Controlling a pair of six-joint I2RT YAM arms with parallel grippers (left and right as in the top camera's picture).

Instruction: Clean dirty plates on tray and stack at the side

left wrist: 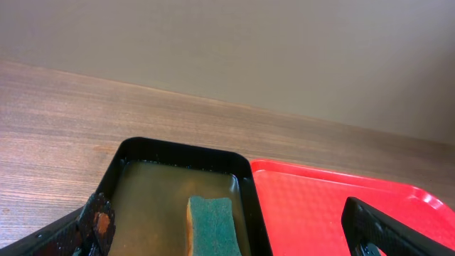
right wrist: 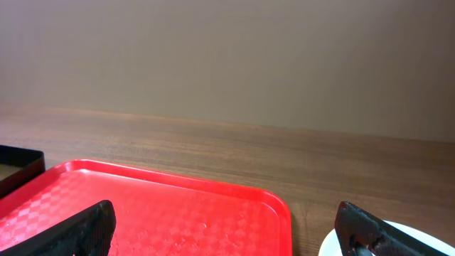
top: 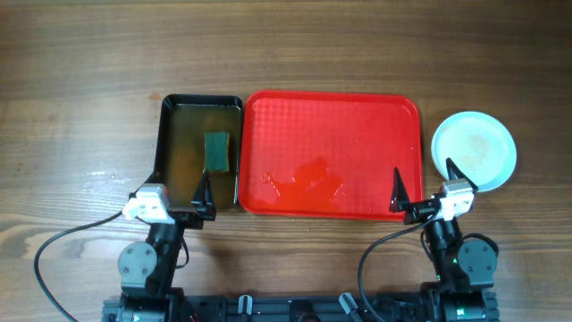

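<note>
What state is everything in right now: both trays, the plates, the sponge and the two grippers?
red tray: no plates on it, floor wet in patches.
plates: off the tray, on the table to its right; how many are stacked cannot be told.
black tray: holds brownish water.
sponge: lying in that water, green side up.
left gripper: open, empty.
right gripper: open, empty.

overhead looks straight down on the whole table, left wrist view low and close, facing forward over black tray and left part of red tray, right wrist view likewise, sharing that red tray, plus a plate edge
</note>
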